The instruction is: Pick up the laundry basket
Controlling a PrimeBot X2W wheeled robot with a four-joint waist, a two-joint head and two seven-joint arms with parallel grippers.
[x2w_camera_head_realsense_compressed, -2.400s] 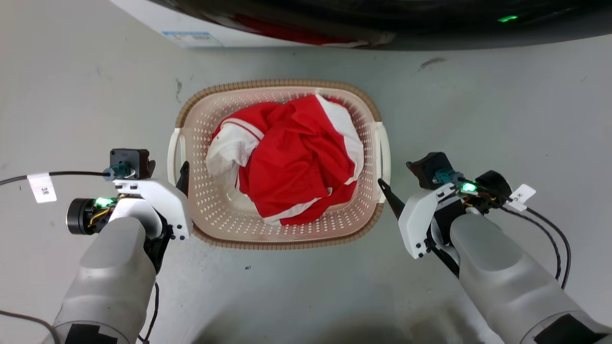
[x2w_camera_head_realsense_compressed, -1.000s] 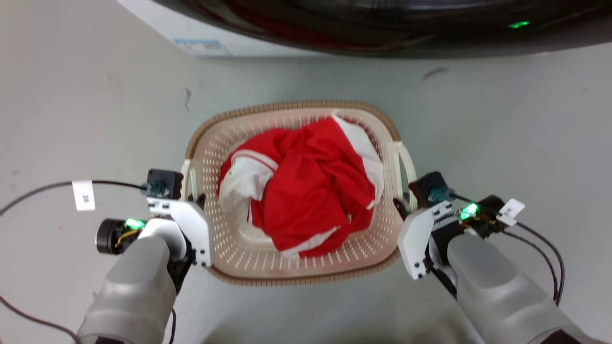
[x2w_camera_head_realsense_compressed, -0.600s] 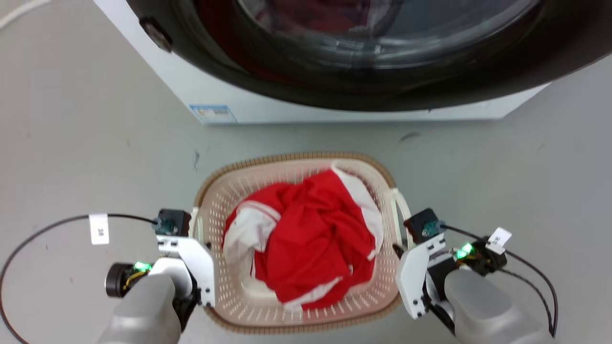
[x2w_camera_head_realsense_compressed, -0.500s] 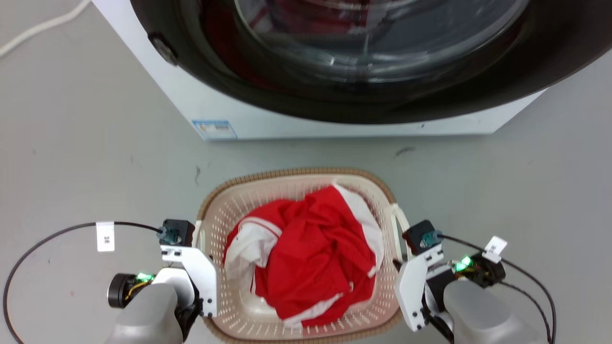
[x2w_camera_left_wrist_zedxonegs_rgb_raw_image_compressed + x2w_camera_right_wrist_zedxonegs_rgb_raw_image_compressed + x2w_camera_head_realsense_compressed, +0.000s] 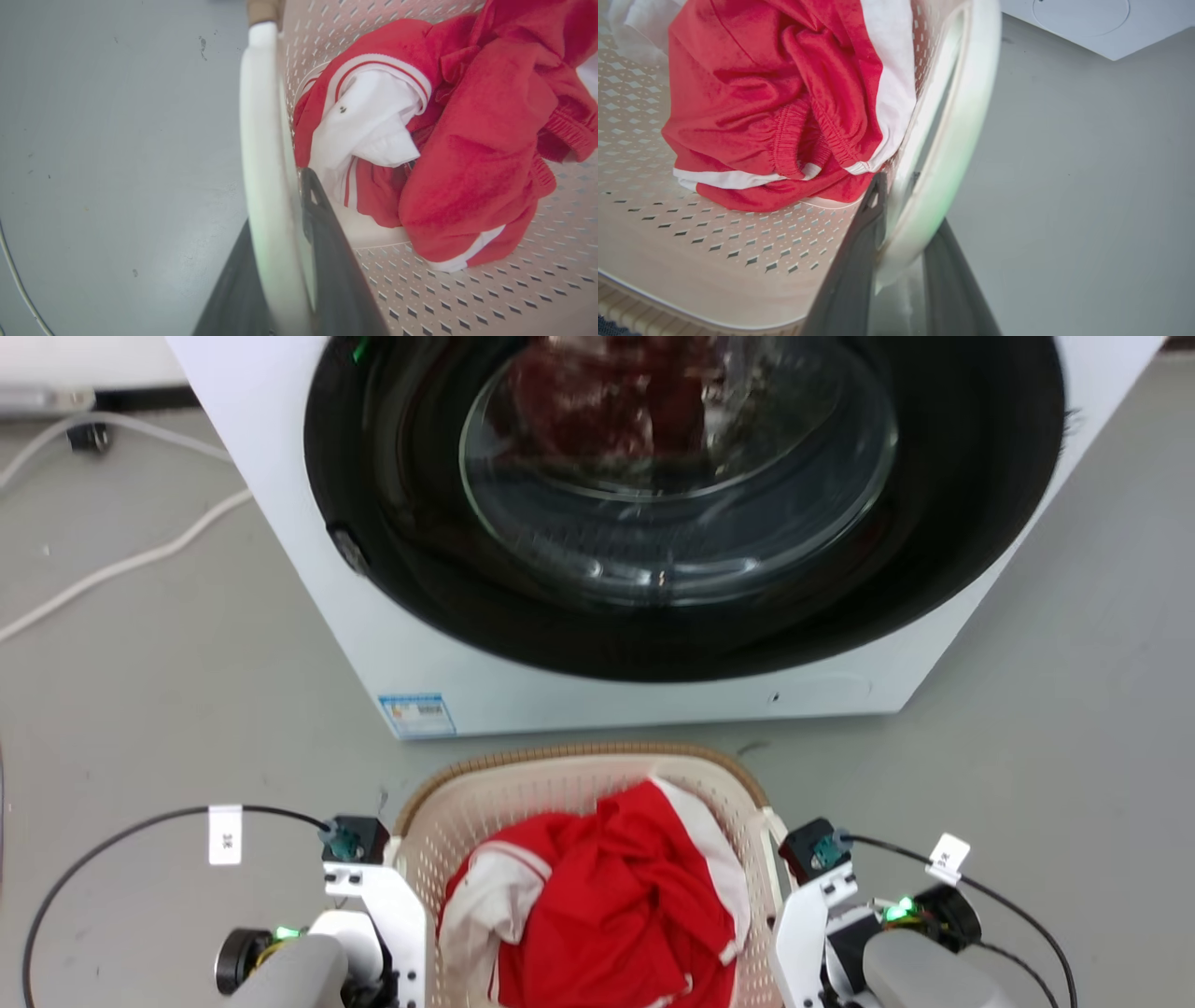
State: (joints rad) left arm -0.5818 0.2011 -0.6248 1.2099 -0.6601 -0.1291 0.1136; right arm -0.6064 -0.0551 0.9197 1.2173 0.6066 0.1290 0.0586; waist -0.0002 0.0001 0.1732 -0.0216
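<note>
You face the boxy white washing machine with its round dark glass door, and just in front of it sits the cream perforated laundry basket of crumpled red-and-white clothes, its smooth white side handles each pinched between dark fingers by the left gripper and right gripper.
</note>
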